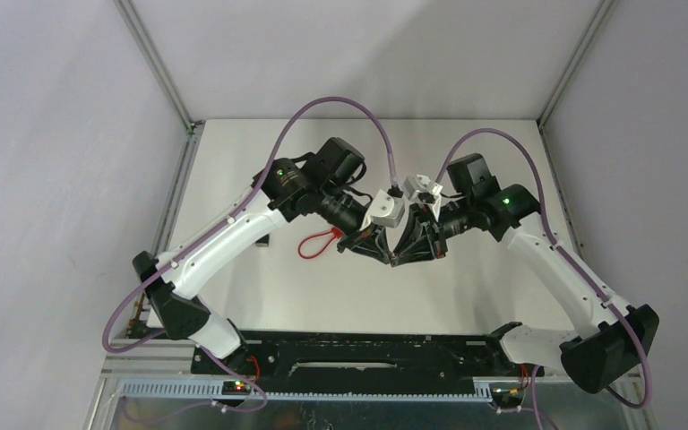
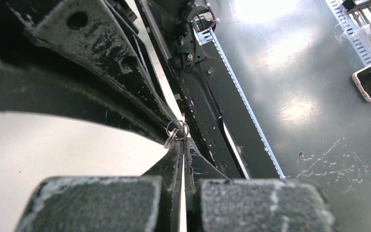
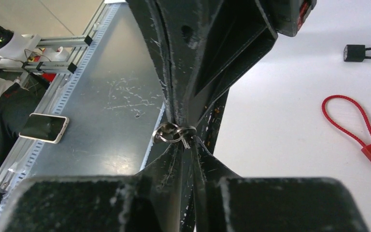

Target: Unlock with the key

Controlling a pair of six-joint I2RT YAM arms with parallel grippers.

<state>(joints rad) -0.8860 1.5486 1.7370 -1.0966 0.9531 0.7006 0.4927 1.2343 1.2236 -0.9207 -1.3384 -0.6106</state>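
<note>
Above table [image 1: 466,287], left hand [image 1: 387,257], right hand [image 1: 405,257] pinch key ring [image 3: 174,133] tip-to-tip; key axis hidden.

- Key ring [image 3: 174,133]: silver metal.
- Cable lock [image 3: 362,130]: red loop, red body.
- Table [image 1: 466,287]: plain white.
- Left gripper [image 2: 181,150] and right gripper [image 3: 192,150]: black with whitish scuffing.
- Arm cables [image 1: 340,100]: purple.
- Phone [image 3: 43,128]: white rim, black screen.

White link shells, black joint housings on left arm [image 1: 224,246], right arm [image 1: 560,269]. Lilac cable [image 1: 322,101] loops over each, far side of black base rail [image 1: 367,354]. Green LED [image 1: 279,171] on upper joints. Fingers [image 2: 92,203] black, scuffed whitish.
</note>
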